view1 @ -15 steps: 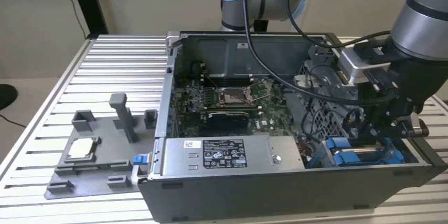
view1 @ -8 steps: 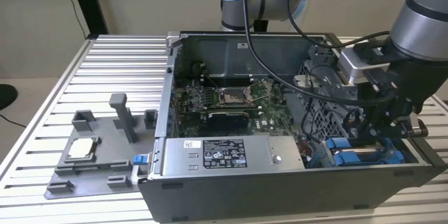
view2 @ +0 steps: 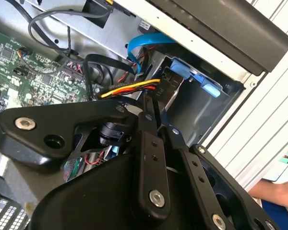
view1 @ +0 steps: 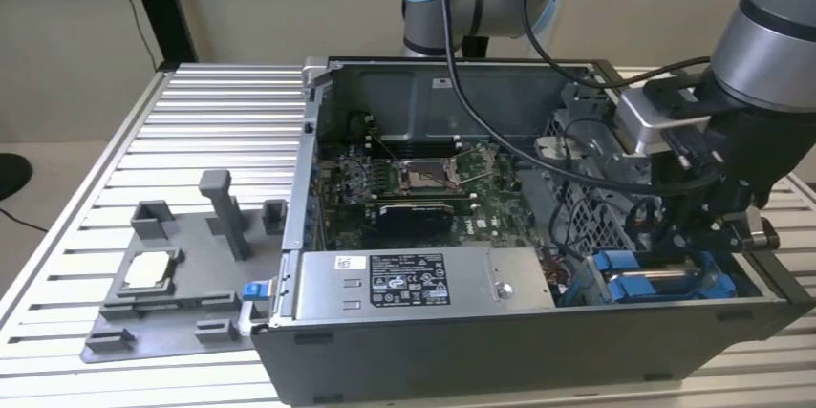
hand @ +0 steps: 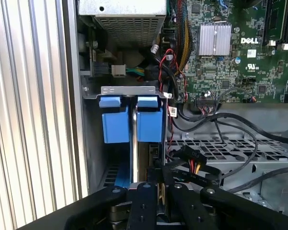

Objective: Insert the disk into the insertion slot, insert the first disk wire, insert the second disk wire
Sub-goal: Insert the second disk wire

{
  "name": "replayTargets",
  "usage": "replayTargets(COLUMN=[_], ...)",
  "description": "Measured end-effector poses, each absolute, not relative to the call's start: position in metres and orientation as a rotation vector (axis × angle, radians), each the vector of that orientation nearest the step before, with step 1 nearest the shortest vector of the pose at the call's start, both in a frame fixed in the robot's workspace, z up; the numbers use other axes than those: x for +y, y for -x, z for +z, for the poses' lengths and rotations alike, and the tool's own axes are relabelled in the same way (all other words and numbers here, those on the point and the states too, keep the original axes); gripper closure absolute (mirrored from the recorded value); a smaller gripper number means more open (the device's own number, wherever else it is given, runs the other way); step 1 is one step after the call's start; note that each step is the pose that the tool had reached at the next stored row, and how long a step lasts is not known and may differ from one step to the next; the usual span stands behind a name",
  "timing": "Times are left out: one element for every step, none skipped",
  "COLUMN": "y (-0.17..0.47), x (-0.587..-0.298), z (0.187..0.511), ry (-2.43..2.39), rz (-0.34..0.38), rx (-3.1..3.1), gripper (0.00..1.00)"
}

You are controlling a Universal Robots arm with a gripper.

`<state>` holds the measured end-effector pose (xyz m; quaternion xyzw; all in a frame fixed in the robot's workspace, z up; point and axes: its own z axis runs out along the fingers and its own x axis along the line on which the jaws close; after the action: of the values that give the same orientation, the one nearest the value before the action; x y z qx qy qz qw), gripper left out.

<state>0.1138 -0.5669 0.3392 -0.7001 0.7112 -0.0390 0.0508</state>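
The disk [hand: 133, 143] stands edge-on in the insertion slot [hand: 127, 90], its silver edge showing between two blue carrier tabs [hand: 115, 125]. In the exterior view the blue carrier [view1: 651, 284] sits in the bay at the case's corner on the exterior view's right. My gripper [view1: 695, 236] reaches down into that bay. Its fingers [view2: 146, 127] are closed together on the black connector [view2: 152, 92] of a disk wire with yellow, red and black strands [view2: 129, 88], right at the disk's end. In the first wrist view the gripper [hand: 159, 176] is beside that connector [hand: 185, 155]. A flat blue wire [view2: 144, 40] curves above.
The open computer case holds a motherboard [view1: 408, 183], a grey power supply box [view1: 408, 279] and a perforated cage [hand: 216, 146] with loose black cables. A grey fixture [view1: 166, 274] lies on the ribbed table [view1: 191, 121]. A person's arm [view2: 273, 194] is beside the case.
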Motion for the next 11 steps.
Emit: replayTargets(y=[-0.1138,-0.1138,-0.1138,-0.1138,-0.1138,-0.1138,-0.1138,-0.1138,-0.1138,-0.1138,-0.1138], x=[-0.5668,-0.5668,-0.5669,-0.5669,-0.5669,-0.5669,-0.5669,-0.5669,-0.5669,-0.5669,-0.5669], z=[0.3388,0.3383,0.3377,0.337,0.3364,0.3359,0.3356,0.3354,0.3352,0.3351,0.3351], ry=[2.131,2.131,2.131,2.131,2.131,2.131,2.131,2.131,2.131,2.131,2.131], rz=[-0.119,-0.119,-0.119,-0.119,-0.12,-0.12,-0.12,-0.119,-0.119,-0.119,-0.119], rx=[2.165,2.165,2.165,2.165,2.165,2.165,2.165,2.165,2.165,2.165,2.165], gripper=[1.0,1.0,1.0,1.0,1.0,1.0,1.0,1.0,1.0,1.0,1.0])
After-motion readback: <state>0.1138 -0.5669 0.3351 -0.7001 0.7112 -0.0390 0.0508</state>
